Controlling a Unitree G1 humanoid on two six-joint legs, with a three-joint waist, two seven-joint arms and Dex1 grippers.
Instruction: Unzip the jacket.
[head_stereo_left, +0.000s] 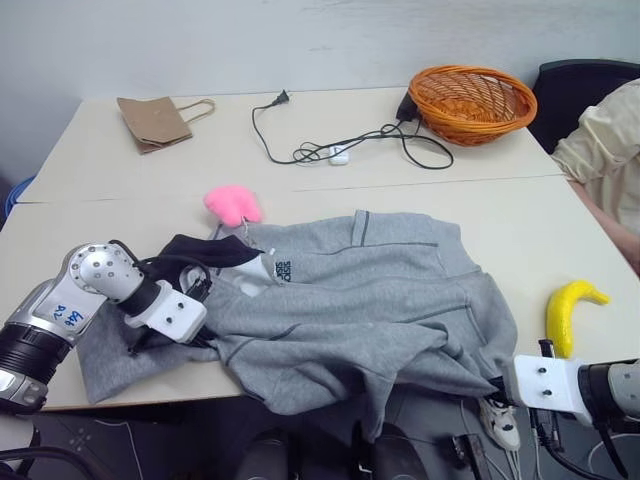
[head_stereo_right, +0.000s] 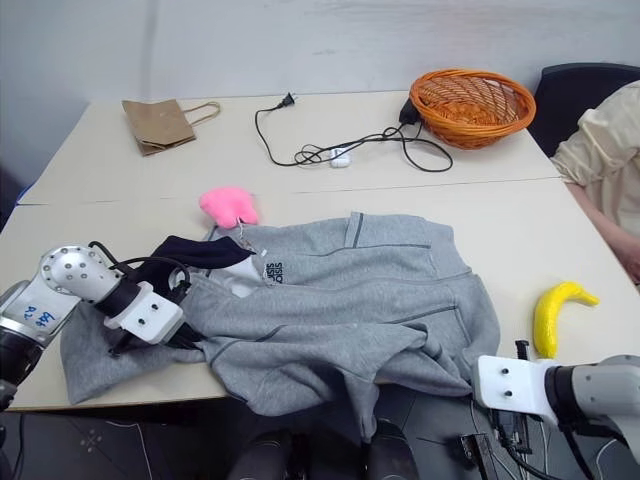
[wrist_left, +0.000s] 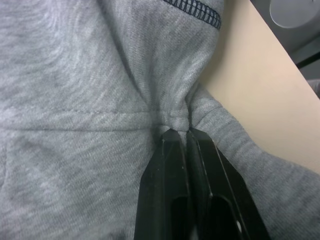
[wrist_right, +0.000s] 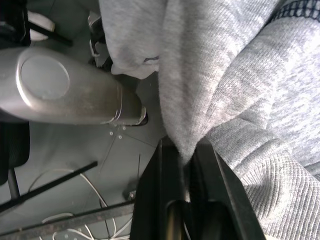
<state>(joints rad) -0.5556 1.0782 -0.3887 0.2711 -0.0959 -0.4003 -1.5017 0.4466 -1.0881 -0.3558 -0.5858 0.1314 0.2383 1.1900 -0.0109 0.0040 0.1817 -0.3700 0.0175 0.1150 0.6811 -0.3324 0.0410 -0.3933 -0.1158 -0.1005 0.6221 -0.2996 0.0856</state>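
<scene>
The light grey fleece jacket (head_stereo_left: 350, 300) lies spread across the near table, its dark collar lining turned out at the left and its lower hem hanging over the front edge. My left gripper (wrist_left: 179, 132) sits on the jacket's left part and is shut on a pinched fold of grey fabric. At the table's front right edge, my right gripper (wrist_right: 186, 147) is closed on the hanging hem, with grey fleece caught between its fingers (wrist_right: 162, 165). I cannot make out the zip slider.
A pink soft toy (head_stereo_left: 232, 203) lies just beyond the collar and a yellow banana (head_stereo_left: 570, 310) lies at the right. On the far table are an orange wicker basket (head_stereo_left: 472, 102), a black cable (head_stereo_left: 340, 150) and a brown paper bag (head_stereo_left: 155, 122). A person's sleeve (head_stereo_left: 605, 150) shows at the right edge.
</scene>
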